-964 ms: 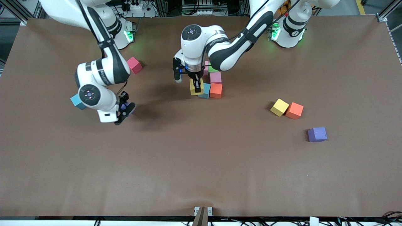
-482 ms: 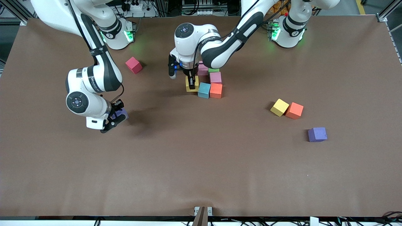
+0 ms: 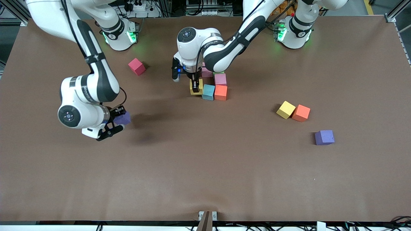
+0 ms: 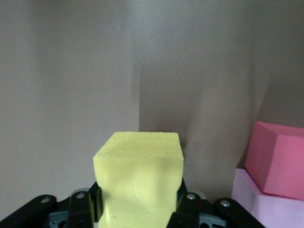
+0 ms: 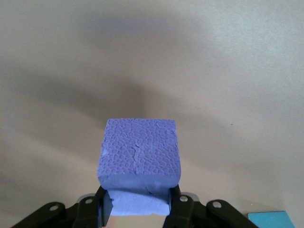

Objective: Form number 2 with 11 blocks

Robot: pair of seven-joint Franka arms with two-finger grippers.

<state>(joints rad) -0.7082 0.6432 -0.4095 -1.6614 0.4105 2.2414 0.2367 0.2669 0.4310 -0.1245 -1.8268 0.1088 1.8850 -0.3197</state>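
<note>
Over the table's middle, my left gripper point(image 3: 196, 86) is shut on a yellow block point(image 3: 196, 89) point(image 4: 142, 171), held low beside the group of placed blocks: a light blue point(image 3: 208, 92), an orange point(image 3: 221, 92) and two pink ones point(image 3: 220, 79) point(image 4: 278, 159). My right gripper point(image 3: 116, 124) point(image 5: 137, 206) is shut on a purple block point(image 3: 122, 118) point(image 5: 140, 154), up over bare table toward the right arm's end. A red block point(image 3: 136, 66) lies near the right arm's base. The left gripper point(image 4: 137, 211) squeezes the yellow block's sides.
Toward the left arm's end lie a yellow block point(image 3: 285, 109) touching an orange one point(image 3: 301, 113), and a second purple block point(image 3: 324, 137) nearer the camera. A corner of a light blue block point(image 5: 268, 219) shows in the right wrist view.
The left gripper has carried the yellow block down beside the light blue one. The right arm has swung toward its own end of the table with the purple block, covering the light blue block there.
</note>
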